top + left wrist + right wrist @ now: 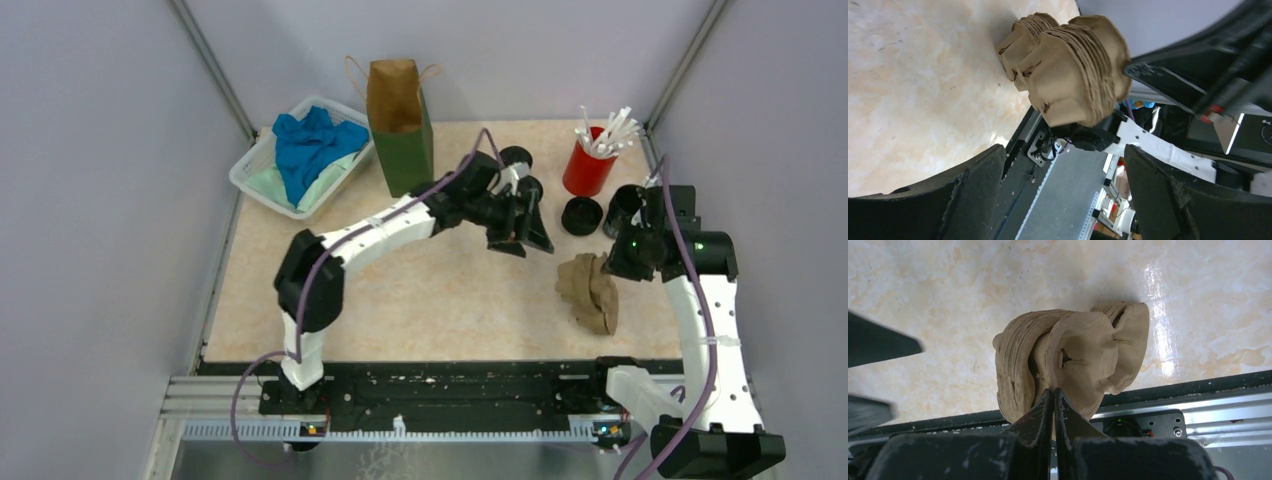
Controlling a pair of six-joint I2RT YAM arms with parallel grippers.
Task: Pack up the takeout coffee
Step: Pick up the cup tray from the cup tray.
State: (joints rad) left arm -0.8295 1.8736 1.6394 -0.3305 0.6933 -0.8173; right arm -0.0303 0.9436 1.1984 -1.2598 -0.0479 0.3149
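Four small black takeout coffee cups show in the top view: two (pixel 516 157) behind my left gripper, one (pixel 581 215) in front of the red cup, and one (pixel 623 207) beside my right wrist. The brown and green paper bag (pixel 400 125) stands open at the back. My left gripper (pixel 522 238) (pixel 1063 155) hovers open and empty between the bag and the cups. A stack of tan pulp carriers (pixel 590 290) (pixel 1073 360) (pixel 1073 65) lies on its side at the right. My right gripper (pixel 1054 392) is shut, its tips pinching an edge of the stack.
A red cup of white sticks (pixel 590 165) stands at the back right. A white basket (pixel 262 185) with blue cloth sits at the back left. The black arm rail (pixel 450 385) runs along the near edge. Grey walls close in both sides.
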